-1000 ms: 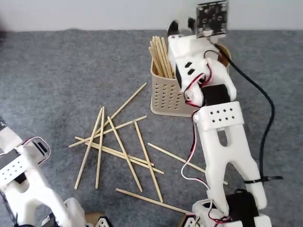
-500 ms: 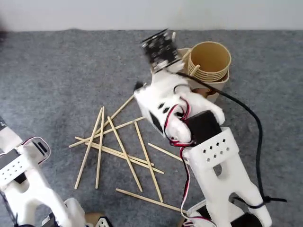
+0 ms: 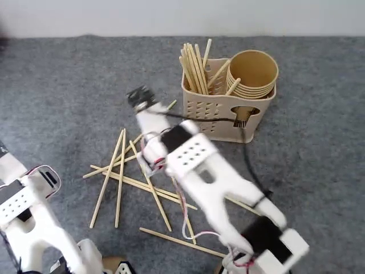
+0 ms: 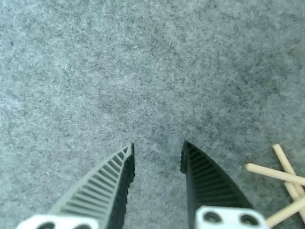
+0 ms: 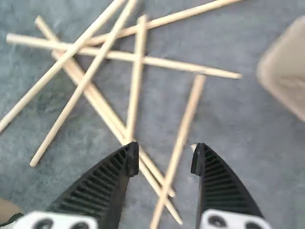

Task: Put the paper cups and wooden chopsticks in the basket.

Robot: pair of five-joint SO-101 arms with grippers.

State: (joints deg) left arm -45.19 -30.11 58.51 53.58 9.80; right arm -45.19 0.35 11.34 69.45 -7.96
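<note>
High view, basket [image 3: 208, 117] holding stacked paper cups [image 3: 254, 71] and some wooden chopsticks [image 3: 193, 67], loose chopsticks [image 3: 121, 171] scattered on grey worktop [image 3: 63, 85] — right arm [image 3: 194, 157] partly covering them, right gripper [image 5: 164, 150] spread apart above one, left gripper [image 4: 158, 148] spread apart over worktop.

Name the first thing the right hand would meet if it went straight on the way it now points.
Probably the pale wooden chopstick lying on the grey carpet, straight ahead of the open right hand; depth is unclear.
</note>
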